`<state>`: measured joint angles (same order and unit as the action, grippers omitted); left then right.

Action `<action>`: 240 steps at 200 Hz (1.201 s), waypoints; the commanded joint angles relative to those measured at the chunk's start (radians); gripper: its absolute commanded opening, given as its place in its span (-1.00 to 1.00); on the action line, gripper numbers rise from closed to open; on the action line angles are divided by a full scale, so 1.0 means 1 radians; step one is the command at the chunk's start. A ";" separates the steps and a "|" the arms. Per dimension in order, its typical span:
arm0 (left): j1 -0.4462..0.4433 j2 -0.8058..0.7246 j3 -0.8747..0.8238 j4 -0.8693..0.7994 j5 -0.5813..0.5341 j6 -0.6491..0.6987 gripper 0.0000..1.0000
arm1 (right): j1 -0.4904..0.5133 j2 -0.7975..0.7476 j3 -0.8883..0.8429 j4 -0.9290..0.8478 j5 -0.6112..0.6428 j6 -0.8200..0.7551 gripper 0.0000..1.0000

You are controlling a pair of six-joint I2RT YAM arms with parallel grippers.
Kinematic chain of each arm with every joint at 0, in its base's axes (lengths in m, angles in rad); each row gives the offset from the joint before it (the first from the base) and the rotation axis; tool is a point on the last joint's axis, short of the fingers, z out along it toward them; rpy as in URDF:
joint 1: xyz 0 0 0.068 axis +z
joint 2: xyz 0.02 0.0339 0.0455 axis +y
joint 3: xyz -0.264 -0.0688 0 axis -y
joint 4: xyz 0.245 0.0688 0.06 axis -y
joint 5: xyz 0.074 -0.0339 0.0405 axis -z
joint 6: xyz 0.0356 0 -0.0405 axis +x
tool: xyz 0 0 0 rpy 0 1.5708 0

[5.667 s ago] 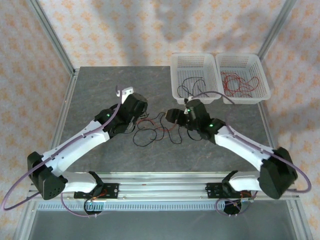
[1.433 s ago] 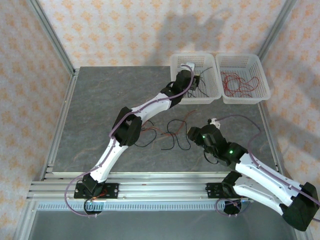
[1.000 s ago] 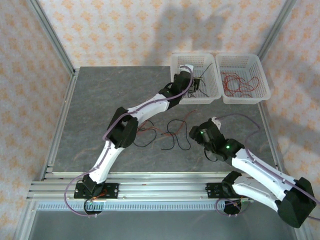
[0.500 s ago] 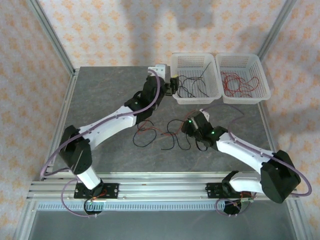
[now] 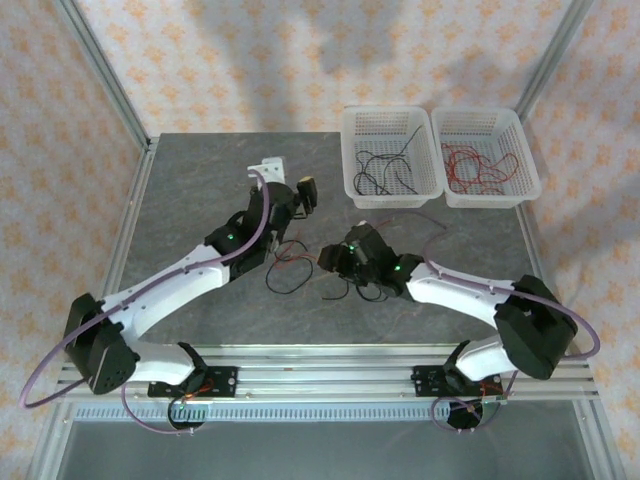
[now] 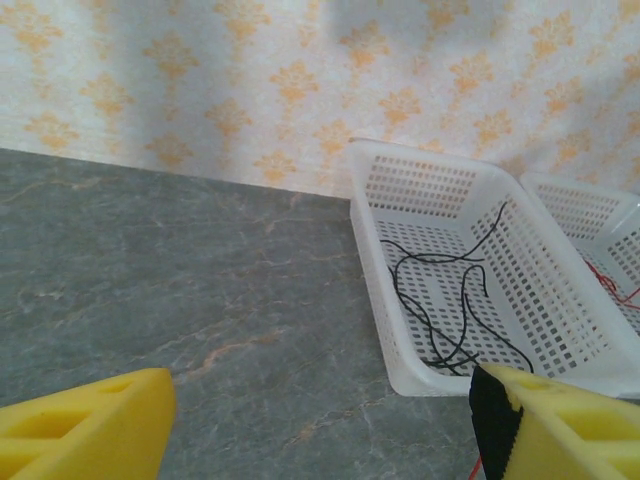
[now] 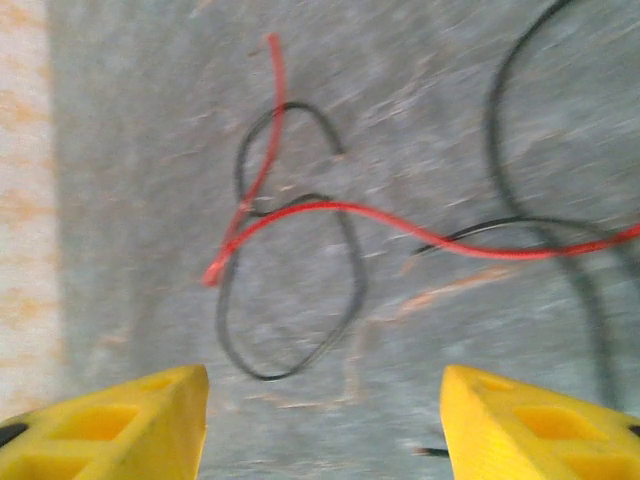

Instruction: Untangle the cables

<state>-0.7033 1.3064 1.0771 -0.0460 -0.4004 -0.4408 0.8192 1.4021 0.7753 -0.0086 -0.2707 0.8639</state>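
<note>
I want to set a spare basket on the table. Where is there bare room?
Bare: the far-left stretch of the table, between its left edge and the left arm. The strip between the red-wire basket and the right arm is also bare. Crowded: mid-table, where the cables lie below the open right gripper.

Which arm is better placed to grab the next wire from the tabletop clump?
Right, probably. The right gripper hovers over the cables, jaws open; the left gripper faces the basket instead.
</note>
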 commanded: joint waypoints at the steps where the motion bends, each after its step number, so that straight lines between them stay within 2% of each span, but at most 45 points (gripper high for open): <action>1: 0.019 -0.060 -0.042 -0.057 -0.035 -0.054 0.56 | 0.037 0.023 0.054 0.141 -0.010 0.148 0.30; 22: 0.028 -0.099 -0.071 -0.089 -0.037 -0.081 0.56 | 0.053 0.059 0.061 0.194 0.004 0.220 0.35; 90: 0.048 -0.210 -0.144 -0.198 -0.057 -0.138 0.56 | 0.071 0.208 0.071 0.327 -0.033 0.397 0.35; 144: 0.056 -0.266 -0.200 -0.274 -0.037 -0.209 0.56 | 0.072 0.330 0.136 0.358 -0.002 0.437 0.20; 185: 0.059 -0.311 -0.263 -0.315 -0.022 -0.252 0.56 | 0.072 0.433 0.231 0.311 0.041 0.407 -0.15; 240: 0.061 -0.394 -0.390 -0.362 0.016 -0.344 0.56 | 0.072 0.469 0.280 0.250 0.116 0.363 -0.95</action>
<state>-0.6518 0.9493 0.7441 -0.3523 -0.4099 -0.7162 0.8860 1.8622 1.0218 0.2871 -0.2276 1.2594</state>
